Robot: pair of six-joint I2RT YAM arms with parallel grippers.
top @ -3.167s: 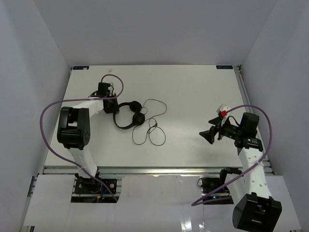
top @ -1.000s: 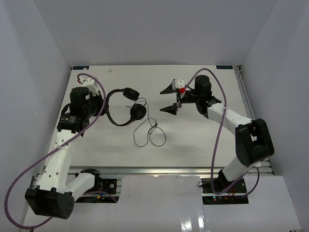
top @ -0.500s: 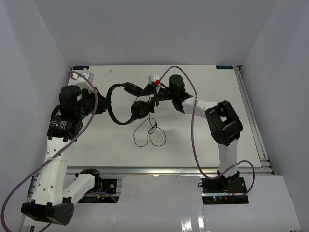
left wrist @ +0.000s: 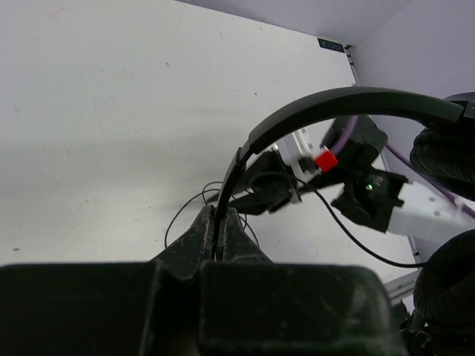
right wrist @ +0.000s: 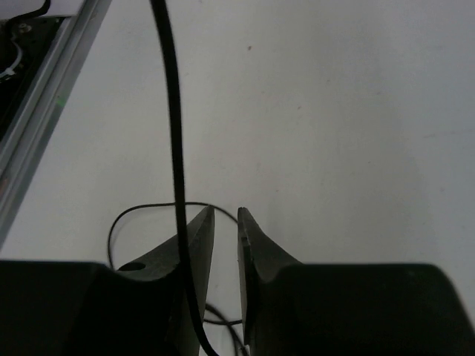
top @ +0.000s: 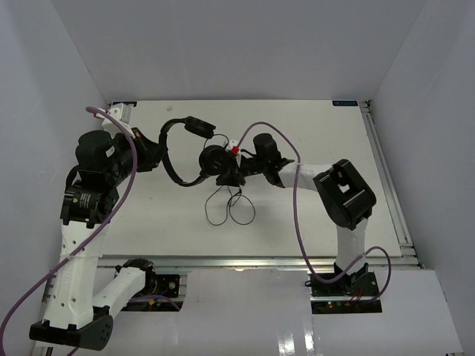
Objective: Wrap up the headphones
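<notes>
The black headphones (top: 172, 148) are held off the table at far centre-left, with one earcup (top: 197, 126) further back and the other (top: 214, 159) nearer. My left gripper (top: 158, 152) is shut on the thin headband (left wrist: 334, 102), which is pinched edge-on between the jaws of the gripper (left wrist: 217, 213). The thin cable (top: 230, 209) hangs in loops onto the table. My right gripper (top: 228, 178) is beside the nearer earcup. In the right wrist view the gripper (right wrist: 225, 211) has a narrow gap with nothing in it. The cable (right wrist: 177, 148) runs outside its left finger.
An aluminium rail (top: 260, 261) runs along the table's near edge and shows in the right wrist view (right wrist: 44, 111). White walls close in the sides and back. A white bracket (top: 119, 113) sits at the far left corner. Purple robot cables (top: 297, 215) arc over both arms.
</notes>
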